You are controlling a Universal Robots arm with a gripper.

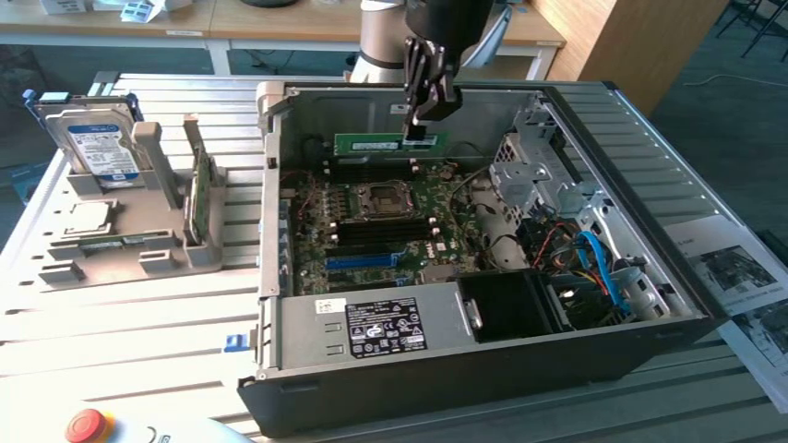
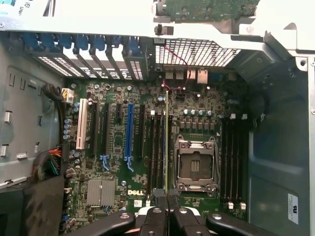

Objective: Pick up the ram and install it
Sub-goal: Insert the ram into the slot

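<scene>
My gripper (image 1: pixel 419 129) hangs over the open computer case (image 1: pixel 640 341), shut on the ram (image 1: pixel 369 144). The ram is a narrow green stick with a white label, held level above the motherboard (image 1: pixel 419 235), towards the back wall of the case. In the wrist view the ram (image 2: pixel 166 142) appears edge-on as a thin line running out from between my black fingers (image 2: pixel 156 219). It lines up over the black memory slots (image 2: pixel 156 147) just beside the silver CPU socket (image 2: pixel 195 164). I cannot tell whether it touches a slot.
In the exterior view's left, a grey holder (image 1: pixel 124 249) carries a hard drive (image 1: pixel 101 143) and an upright green card (image 1: pixel 197 189). The power supply (image 1: pixel 369 328) and blue cables (image 1: pixel 591 258) fill the front of the case. Papers (image 1: pixel 739 277) lie at the right. A red button (image 1: pixel 87 425) sits at the front left.
</scene>
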